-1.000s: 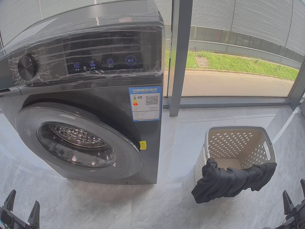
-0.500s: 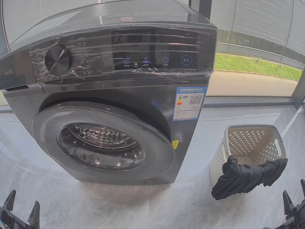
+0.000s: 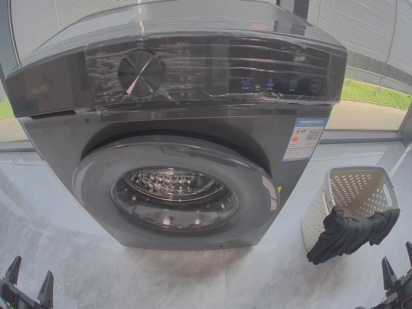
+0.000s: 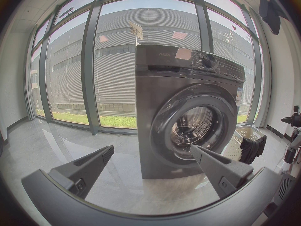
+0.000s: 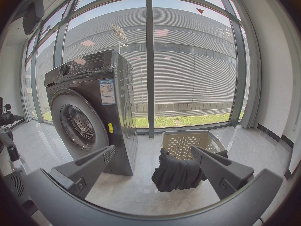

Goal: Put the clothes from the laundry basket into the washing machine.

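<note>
Clothes: a dark garment draped over the rim of the laundry basket, just right of the washing machine, so an edge hangs free for grasping. The door is shut and probably needs opening first. Left gripper and right gripper, low before the machine, are both spread and empty.

bright daylight | from windows | glare on washing machine | edges bowed

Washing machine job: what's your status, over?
Left gripper, right gripper open, empty. Black garment draped over laundry basket rim. Washing machine door shut, in the way.
</note>
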Controlling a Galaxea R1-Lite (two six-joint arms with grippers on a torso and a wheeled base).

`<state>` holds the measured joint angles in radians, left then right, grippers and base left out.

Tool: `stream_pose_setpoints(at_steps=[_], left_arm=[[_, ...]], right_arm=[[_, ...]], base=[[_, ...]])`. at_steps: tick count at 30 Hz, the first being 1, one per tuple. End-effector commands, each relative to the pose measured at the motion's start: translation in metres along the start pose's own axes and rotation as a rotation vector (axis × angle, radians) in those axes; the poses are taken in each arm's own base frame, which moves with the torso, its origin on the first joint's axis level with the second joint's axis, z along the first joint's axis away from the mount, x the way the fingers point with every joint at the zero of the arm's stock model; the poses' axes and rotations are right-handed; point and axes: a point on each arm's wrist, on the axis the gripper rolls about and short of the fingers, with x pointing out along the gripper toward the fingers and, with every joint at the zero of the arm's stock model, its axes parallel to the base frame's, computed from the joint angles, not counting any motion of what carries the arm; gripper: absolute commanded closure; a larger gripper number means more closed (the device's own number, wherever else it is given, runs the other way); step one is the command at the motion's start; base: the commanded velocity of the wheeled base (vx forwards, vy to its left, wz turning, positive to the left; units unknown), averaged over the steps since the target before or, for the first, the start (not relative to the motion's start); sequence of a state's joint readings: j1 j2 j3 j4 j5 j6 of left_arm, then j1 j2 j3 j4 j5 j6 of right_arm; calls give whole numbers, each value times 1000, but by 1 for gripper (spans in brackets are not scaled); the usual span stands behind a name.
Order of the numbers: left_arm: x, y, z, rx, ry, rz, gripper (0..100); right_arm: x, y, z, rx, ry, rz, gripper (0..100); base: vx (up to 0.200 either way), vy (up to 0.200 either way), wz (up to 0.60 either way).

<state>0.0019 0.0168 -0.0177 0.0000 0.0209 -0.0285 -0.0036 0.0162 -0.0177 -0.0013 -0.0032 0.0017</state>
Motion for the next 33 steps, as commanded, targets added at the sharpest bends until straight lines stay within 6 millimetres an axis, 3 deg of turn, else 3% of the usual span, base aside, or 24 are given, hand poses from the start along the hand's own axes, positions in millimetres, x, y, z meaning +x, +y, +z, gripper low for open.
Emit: stream_pose_setpoints(at_steps=[1,6,18,30,33], left_arm=[[0,0,-4,-1,-2,2,0],[0,0,-4,-1,-2,0,0],[0,0,-4,-1,-2,2,0],[0,0,-4,1,-2,2,0],[0,0,-4,-1,-2,2,0]], right_arm=[[0,0,-5,0,1,1,0],[0,0,-5,0,1,1,0],[0,0,-5,0,1,-1,0],[0,0,-5,0,1,1,0],[0,0,-5,0,1,1,0]], base=[[0,0,0],[0,0,0],[-200,0,0],[0,0,0],[0,200,0]])
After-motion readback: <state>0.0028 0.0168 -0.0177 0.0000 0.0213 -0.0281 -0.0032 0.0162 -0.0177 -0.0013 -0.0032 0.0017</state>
